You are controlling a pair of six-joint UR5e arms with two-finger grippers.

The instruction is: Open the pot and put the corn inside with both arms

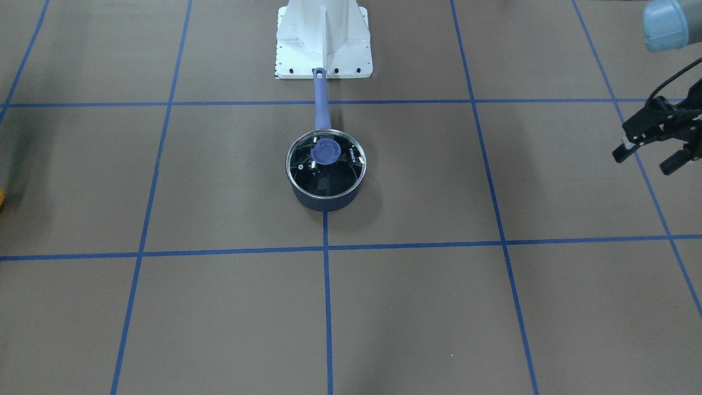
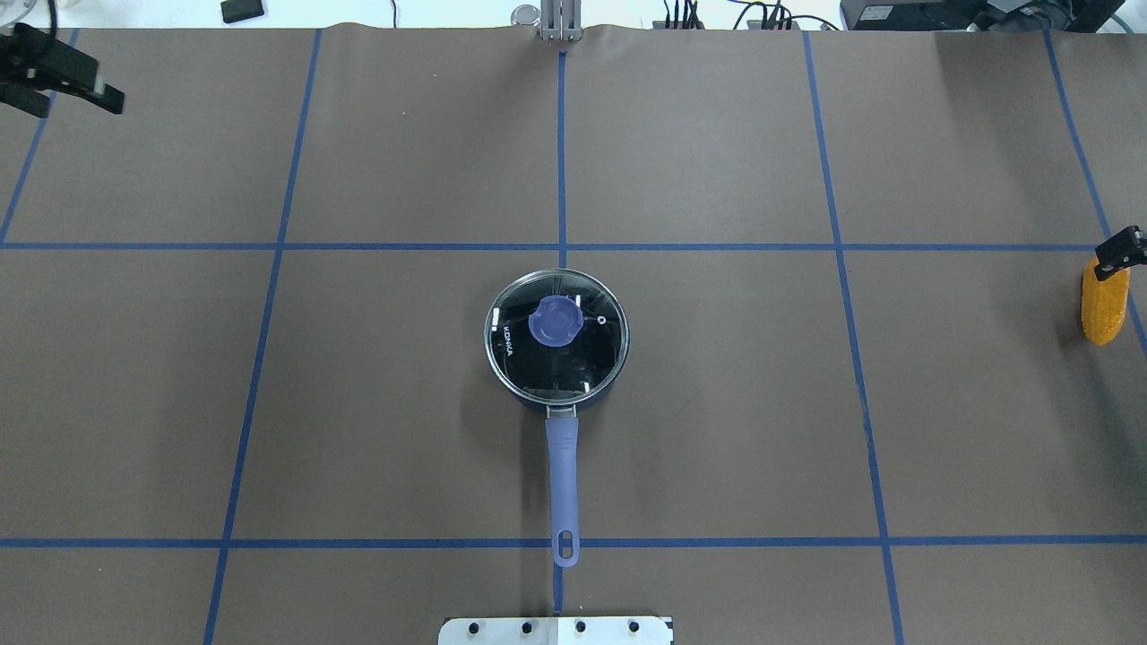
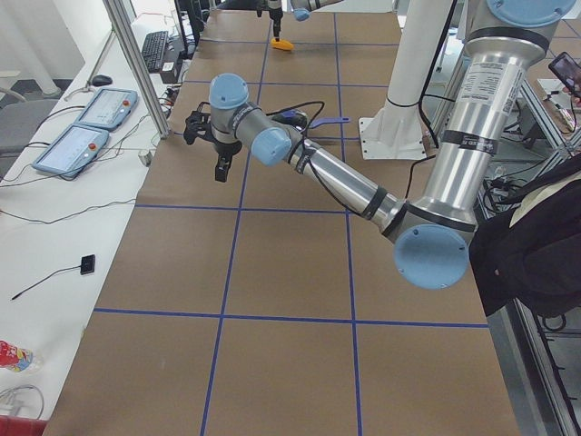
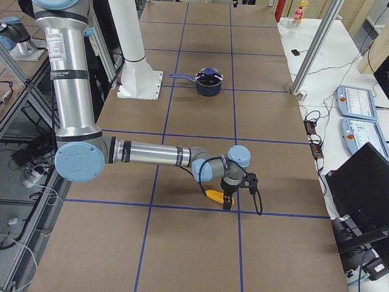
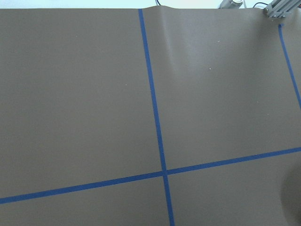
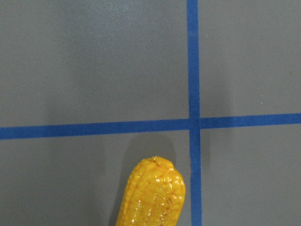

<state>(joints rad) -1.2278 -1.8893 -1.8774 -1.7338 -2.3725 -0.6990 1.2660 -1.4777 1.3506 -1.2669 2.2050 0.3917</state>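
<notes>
You will find the left gripper (image 2: 78,104) far left, jaws parted. At centre, the pot (image 2: 557,387) stands on the worktop (image 2: 358,403) with its glass lid (image 2: 556,336) seated and the interior dark. At far right, the corn (image 2: 1104,306) lies under the right gripper (image 2: 1122,253); its jaws are open.

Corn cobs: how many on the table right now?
1. The corn cob lies flat on the table on the robot's right, the right gripper at its far end. No other shows.
</notes>
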